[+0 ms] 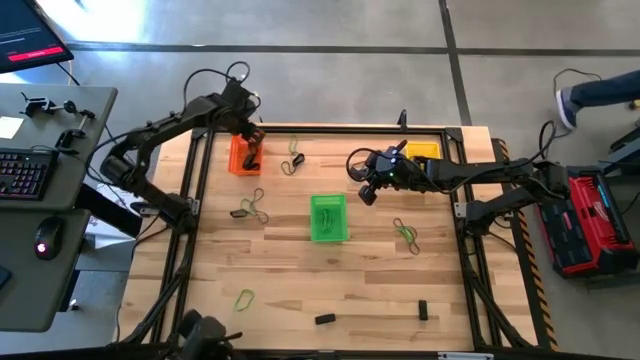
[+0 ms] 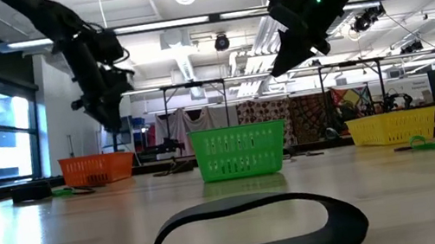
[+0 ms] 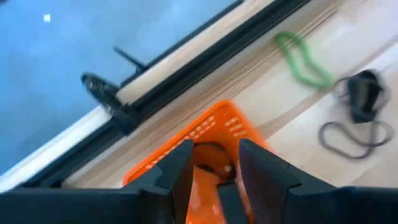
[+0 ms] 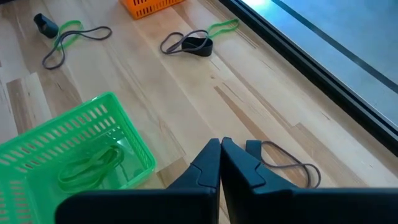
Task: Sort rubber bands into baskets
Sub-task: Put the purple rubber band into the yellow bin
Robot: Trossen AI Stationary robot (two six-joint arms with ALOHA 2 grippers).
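Pale wooden table [image 1: 300, 290]; slotted plastic baskets [image 2: 238, 152]; matt rubber bands [image 2: 257, 234].

You have nothing legible to read here. The monitor [image 1: 30, 40] at the desk shows a red bar and some faint lines, too small to make out. The red and black case [image 1: 597, 220] beside the worktop carries a pale mark that you cannot read either. The keyboard [image 1: 22, 172] has lit keys, but no characters can be told. The baskets and the arms show no labels, brands or numbers in any view.
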